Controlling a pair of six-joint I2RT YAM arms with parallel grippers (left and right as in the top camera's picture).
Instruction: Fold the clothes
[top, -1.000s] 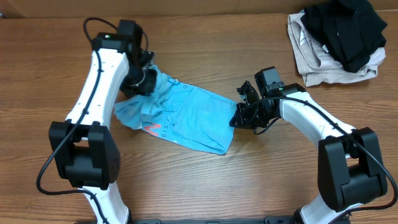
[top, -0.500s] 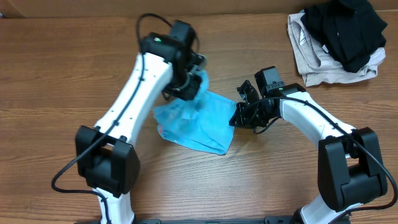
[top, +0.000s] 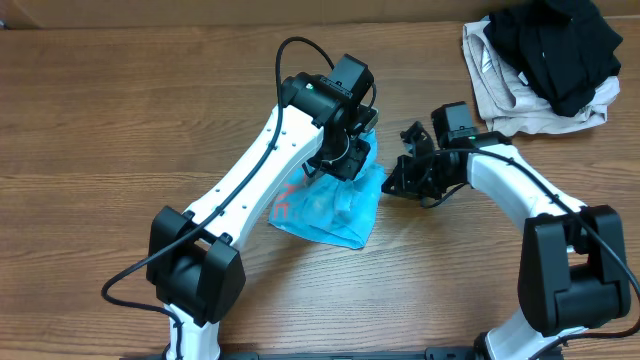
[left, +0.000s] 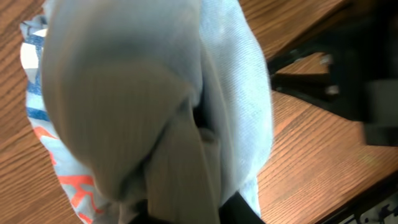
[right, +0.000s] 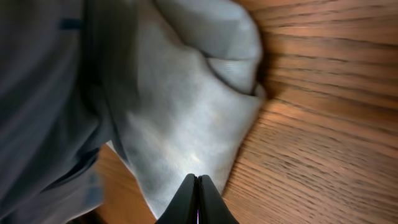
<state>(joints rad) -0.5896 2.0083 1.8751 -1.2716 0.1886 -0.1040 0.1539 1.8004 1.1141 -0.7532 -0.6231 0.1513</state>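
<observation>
The light sky-blue t-shirt (top: 330, 212) lies bunched at the table's middle, with red-pink lettering showing at its left edge. My left gripper (top: 346, 160) is opening to let go of a fold of it, held over the shirt's right part. In the left wrist view the cloth (left: 155, 93) drapes over the fingers and hides them. My right gripper (top: 393, 185) is at the shirt's right edge. In the right wrist view its jaws (right: 197, 182) are pressed together on the cloth (right: 186, 124).
A black garment (top: 560, 45) lies on a beige/grey garment (top: 500, 100) at the back right corner. My right arm's black jaws show in the left wrist view (left: 329, 87), close to the cloth. The wooden table (top: 100, 150) lies bare to the left.
My left gripper has carried the shirt's left side up and rightward over the rest, doubling the shirt. My right gripper has shifted slightly right and back.
</observation>
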